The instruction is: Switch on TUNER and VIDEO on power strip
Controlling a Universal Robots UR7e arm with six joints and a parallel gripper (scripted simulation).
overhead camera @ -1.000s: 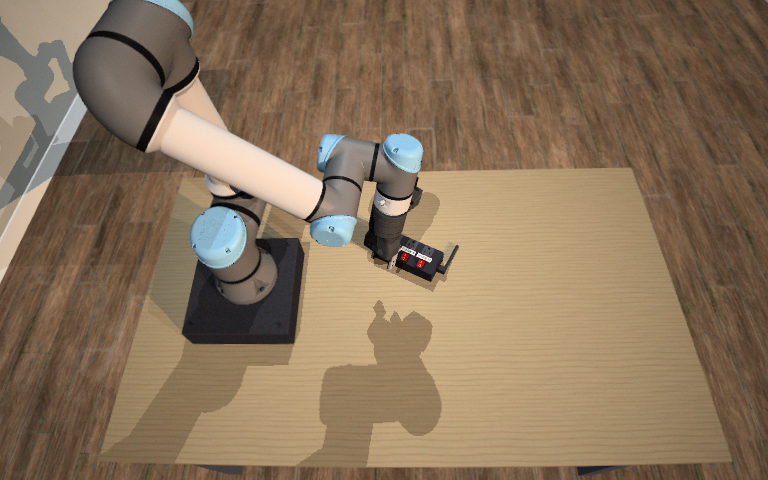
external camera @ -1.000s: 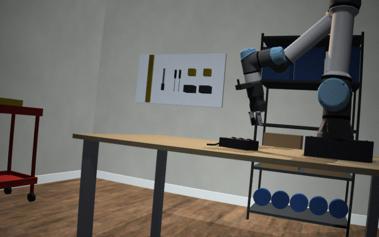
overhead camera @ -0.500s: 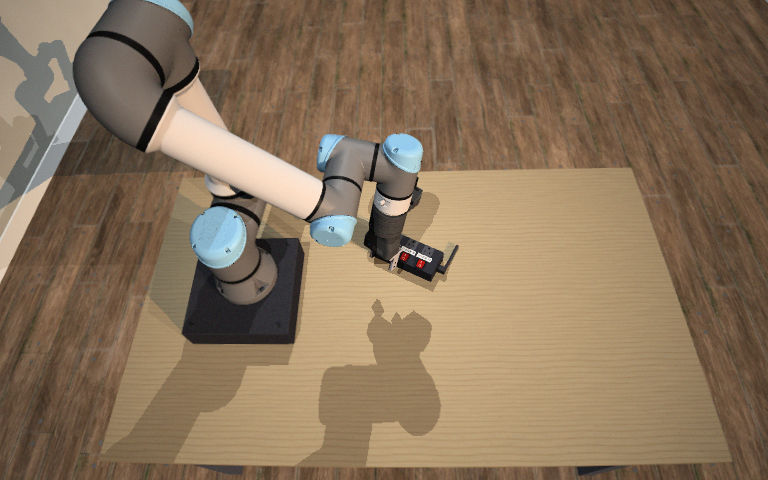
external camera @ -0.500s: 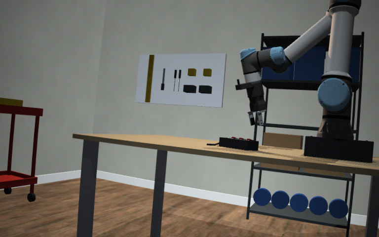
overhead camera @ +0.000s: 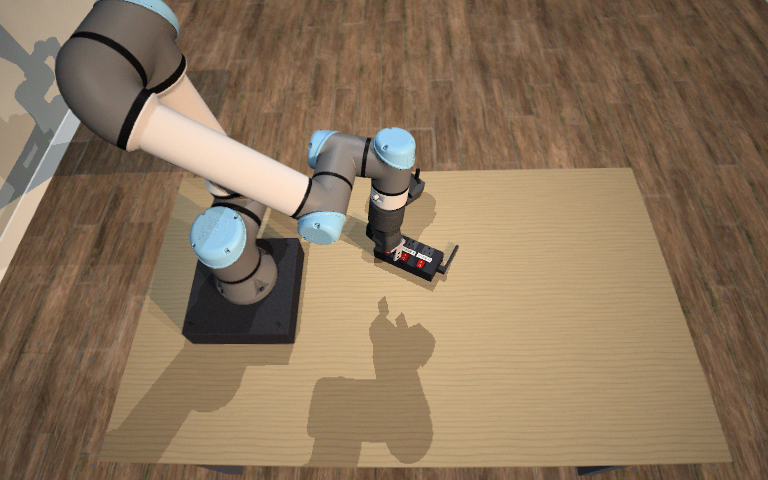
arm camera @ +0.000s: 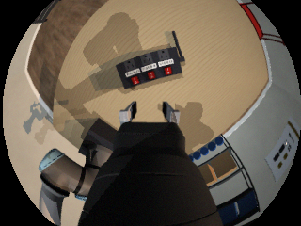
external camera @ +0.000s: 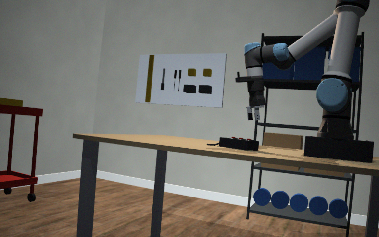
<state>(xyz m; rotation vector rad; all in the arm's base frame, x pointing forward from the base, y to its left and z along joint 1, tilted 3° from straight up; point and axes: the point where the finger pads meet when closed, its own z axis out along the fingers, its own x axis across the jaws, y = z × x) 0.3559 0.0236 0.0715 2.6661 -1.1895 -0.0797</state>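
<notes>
1. Two fingers spread wide with nothing between them: my gripper (external camera: 252,113) hangs released, well above the power strip (external camera: 239,143), with open air between fingertips and strip in the exterior view.
2. From the strip, the tabletop (overhead camera: 538,339) runs broad on the side away from the robot base (overhead camera: 243,294); the base stands near the strip's other end, so room is tighter there.
3. I see the strip lying flat and right way up on the table, a black bar with three red switches (arm camera: 150,74) in a row under small white labels, and a cord stub (overhead camera: 451,255) sticking out of the end away from the base.
4. From the wrist view I get all three switches at once, ahead of the fingers; the label text is too small for me to read, and I cannot tell which switches are on.
5. From the top view, the gripper body hides the base-side end of the strip.
6. The exterior view shows the height gap, plus the shelf rack (external camera: 307,83) behind the strip and a red cart (external camera: 16,145) far off.
</notes>
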